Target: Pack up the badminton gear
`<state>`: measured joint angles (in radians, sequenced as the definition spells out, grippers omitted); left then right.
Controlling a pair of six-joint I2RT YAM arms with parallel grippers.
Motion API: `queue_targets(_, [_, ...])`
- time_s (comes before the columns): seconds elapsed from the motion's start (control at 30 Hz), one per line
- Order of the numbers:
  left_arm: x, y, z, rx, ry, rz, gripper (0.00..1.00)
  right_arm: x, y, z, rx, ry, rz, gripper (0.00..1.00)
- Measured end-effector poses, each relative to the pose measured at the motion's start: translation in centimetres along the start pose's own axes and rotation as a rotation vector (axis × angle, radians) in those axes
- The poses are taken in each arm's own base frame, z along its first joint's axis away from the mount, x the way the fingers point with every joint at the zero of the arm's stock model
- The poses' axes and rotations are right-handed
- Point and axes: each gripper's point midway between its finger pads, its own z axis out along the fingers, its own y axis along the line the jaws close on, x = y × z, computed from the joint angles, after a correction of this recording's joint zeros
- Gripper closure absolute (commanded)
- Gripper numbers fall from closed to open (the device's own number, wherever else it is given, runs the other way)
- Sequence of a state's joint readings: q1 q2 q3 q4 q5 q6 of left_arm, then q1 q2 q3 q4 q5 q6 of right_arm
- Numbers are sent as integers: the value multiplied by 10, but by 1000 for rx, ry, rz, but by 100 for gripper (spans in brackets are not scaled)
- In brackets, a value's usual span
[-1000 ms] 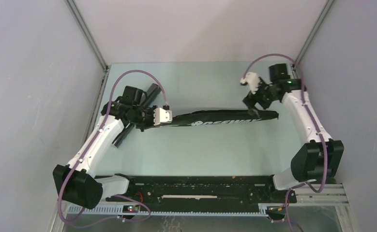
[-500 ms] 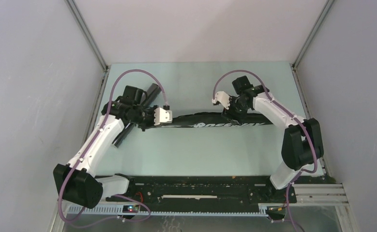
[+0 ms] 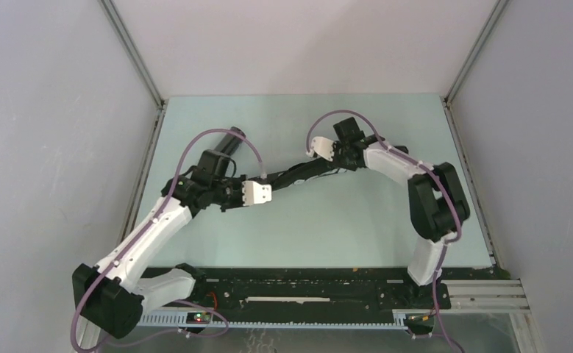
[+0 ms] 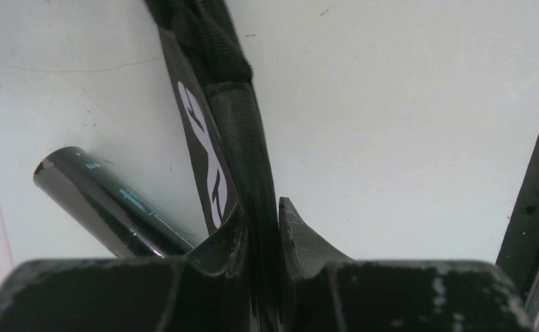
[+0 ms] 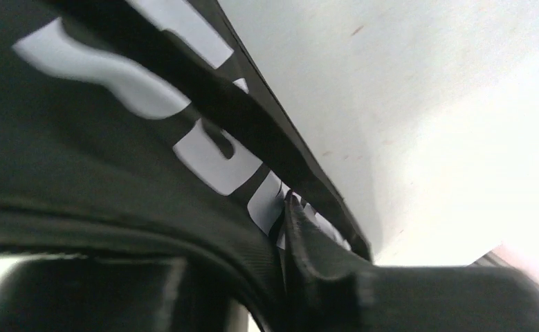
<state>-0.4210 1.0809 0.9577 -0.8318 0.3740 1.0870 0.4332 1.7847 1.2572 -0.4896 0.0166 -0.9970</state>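
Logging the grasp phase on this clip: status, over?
Left gripper shut on CROSSWAY bag edge. Right gripper shut on the bag too. Bag spans between them. Black tube lies beside it, apart from both grips.

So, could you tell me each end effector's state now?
Left end effector: closed on the black fabric racket bag.
Right end effector: closed on it too.

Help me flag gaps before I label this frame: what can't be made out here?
- Rackets and shuttlecocks: in no view; whether they're inside the bag can't be told.
- Bag lettering: top view, too small to read; right wrist view, cut off by the edges and blurred.
- Tube: left wrist view, near end hidden behind the left gripper; top view, partly under the left arm.
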Motion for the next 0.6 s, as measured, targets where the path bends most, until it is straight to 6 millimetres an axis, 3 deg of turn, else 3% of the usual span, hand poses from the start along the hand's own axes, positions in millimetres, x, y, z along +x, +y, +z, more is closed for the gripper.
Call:
queue_targets(0.2, [-4,-6,25,0,57,-88,94,-19,-57,35,126,19,39,36])
queue_targets(0.3, [-6,-4,43,1,85,-124,90,-12,-79,40,204,40,76,28])
queue_targets(0.47, [-12,3,58,-35,92,-155,77,0,-87,36,249,57,117,14])
queue_targets(0.6, [-12,0,70,-25,108,-179,75,14,-65,16,221,58,138,1])
